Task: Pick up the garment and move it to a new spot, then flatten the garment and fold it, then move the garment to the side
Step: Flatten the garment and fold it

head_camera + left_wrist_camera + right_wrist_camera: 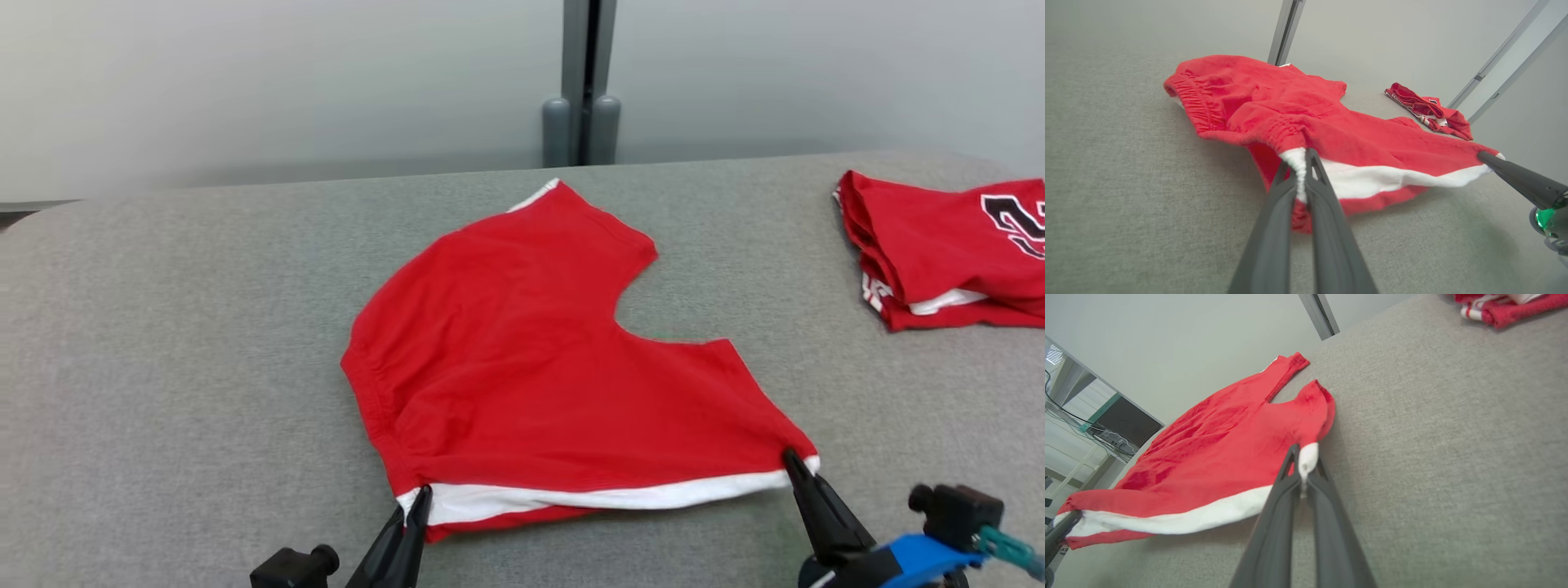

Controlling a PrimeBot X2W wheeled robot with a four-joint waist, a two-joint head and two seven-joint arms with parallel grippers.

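The red shorts [522,351] are soft, matt knit cloth with a white band and a puckered elastic waistband. Beneath the shorts, the grey table cover [163,367] is coarse, matt woven fabric. At the shorts' hem, the left gripper [422,493] and right gripper [790,458] look like smooth, matt dark plastic

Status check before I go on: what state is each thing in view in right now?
Red cloth shorts with white stripe: spread on the grey fabric tabletop, near edge stretched between both pincers.
Left pincer: shut on the waistband corner of the shorts.
Right pincer: shut on the leg-hem corner of the shorts.
Second red garment with black print: folded, lying apart at the far right.
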